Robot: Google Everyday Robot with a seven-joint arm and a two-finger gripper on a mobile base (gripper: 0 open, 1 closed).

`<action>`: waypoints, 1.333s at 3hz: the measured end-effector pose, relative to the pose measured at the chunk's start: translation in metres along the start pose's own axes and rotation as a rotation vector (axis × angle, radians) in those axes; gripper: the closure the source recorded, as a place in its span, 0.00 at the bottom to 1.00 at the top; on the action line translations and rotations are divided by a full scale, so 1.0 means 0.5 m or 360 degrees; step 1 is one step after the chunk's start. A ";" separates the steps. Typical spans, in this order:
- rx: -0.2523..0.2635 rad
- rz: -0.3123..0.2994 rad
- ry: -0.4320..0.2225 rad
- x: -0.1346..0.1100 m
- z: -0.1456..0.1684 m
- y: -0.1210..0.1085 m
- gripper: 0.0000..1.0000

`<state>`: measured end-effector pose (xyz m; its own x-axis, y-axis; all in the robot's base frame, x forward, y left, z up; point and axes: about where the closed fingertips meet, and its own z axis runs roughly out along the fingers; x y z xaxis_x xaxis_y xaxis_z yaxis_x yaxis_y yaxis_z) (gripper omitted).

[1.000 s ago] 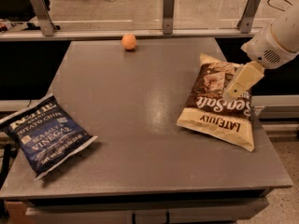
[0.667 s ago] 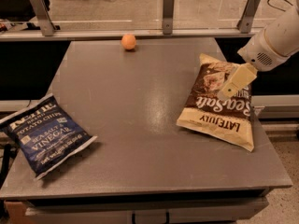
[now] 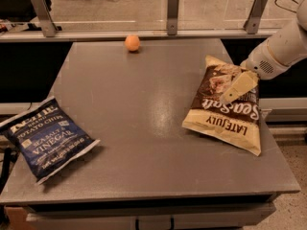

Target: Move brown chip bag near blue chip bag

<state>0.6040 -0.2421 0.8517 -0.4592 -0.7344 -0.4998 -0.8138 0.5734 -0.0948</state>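
Note:
The brown chip bag point(image 3: 225, 110) lies flat on the right side of the grey table point(image 3: 144, 104), its "Sea Salt" and "LATE JULY" lettering upside down to the camera. The blue chip bag point(image 3: 45, 138) lies at the front left corner, partly over the table's edge. My gripper point(image 3: 229, 96) comes in from the upper right on a white arm and hangs over the upper middle of the brown bag, its cream fingers pointing down and left at the bag.
An orange ball point(image 3: 132, 42) sits at the back middle of the table. A rail with metal posts point(image 3: 172, 13) runs behind the table's far edge. The table's right edge runs under the brown bag's upper right part.
The gripper has moved a little left and down, from the brown bag's right edge to over its upper middle. Both bags and the ball have stayed put.

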 end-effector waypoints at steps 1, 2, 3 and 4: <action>-0.0013 0.0010 -0.0028 0.004 -0.003 -0.001 0.40; -0.0024 0.0020 -0.0049 0.003 -0.009 0.001 0.64; -0.0013 0.0021 -0.0071 -0.005 -0.020 -0.001 0.87; -0.0013 0.0021 -0.0071 -0.006 -0.021 -0.001 1.00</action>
<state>0.6019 -0.2440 0.8624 -0.4536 -0.7097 -0.5391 -0.8108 0.5797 -0.0809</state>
